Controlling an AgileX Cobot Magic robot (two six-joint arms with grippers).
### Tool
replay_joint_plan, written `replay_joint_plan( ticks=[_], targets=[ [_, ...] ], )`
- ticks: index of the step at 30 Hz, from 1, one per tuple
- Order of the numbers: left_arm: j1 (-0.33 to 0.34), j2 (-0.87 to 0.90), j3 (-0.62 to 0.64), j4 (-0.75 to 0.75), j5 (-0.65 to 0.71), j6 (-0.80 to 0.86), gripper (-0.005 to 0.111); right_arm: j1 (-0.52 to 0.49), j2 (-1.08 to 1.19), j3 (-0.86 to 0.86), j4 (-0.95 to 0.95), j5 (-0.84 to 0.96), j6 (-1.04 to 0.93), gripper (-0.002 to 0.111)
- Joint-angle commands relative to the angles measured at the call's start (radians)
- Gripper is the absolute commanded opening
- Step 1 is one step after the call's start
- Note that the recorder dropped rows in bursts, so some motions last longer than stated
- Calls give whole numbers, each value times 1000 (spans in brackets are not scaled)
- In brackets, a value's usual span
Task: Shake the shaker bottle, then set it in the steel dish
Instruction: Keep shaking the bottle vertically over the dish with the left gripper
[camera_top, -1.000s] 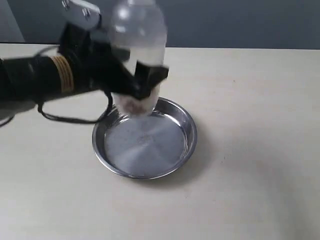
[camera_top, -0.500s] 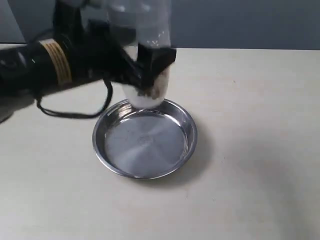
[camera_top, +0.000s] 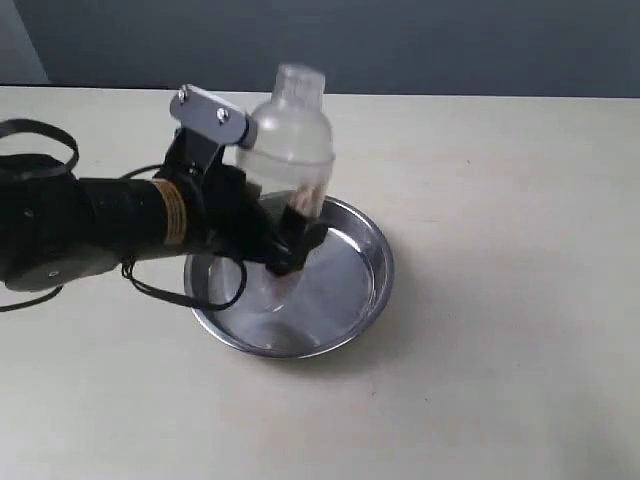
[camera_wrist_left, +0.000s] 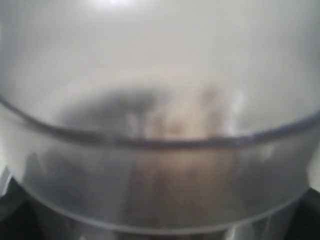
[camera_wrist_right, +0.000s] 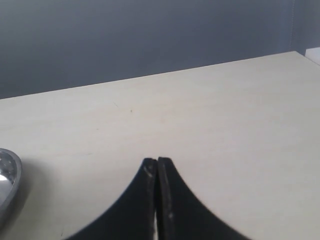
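Here the left pincer (camera_top: 284, 232) grips the granule-holding shaker bottle (camera_top: 290, 150) above the steel dish (camera_top: 378, 268).

Left gripper (camera_top: 283, 228), arm reaching in sideways, clamps the shaker bottle (camera_top: 290, 140); right gripper (camera_wrist_right: 157, 167) is pressed closed.

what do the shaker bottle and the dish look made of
The shaker bottle looks like frosted translucent plastic: cloudy walls, brownish contents faintly showing through. The steel dish is probably polished stainless steel: silvery, with mirror-like reflections on its sloped side.
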Motion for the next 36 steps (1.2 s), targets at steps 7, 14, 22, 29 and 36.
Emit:
replay_joint_plan(
  ticks=[7,14,22,29,36],
  targets=[
    [-7,-19,-27,-49,-88,-37,0,-3,-5,1,0,-7,-2,-1],
    [-8,-120,-139,49,-165,-56,0,-3,-5,1,0,-7,-2,-1],
    [-25,-75,-130,59,-181,-88,0,-3,-5,1,0,-7,-2,-1],
    [95,-54,-174,-332,42,189,0,-3,-5,1,0,-7,-2,-1],
    [-144,-34,-168,58,0,85,0,-3,-5,1,0,-7,-2,-1]
  ],
)
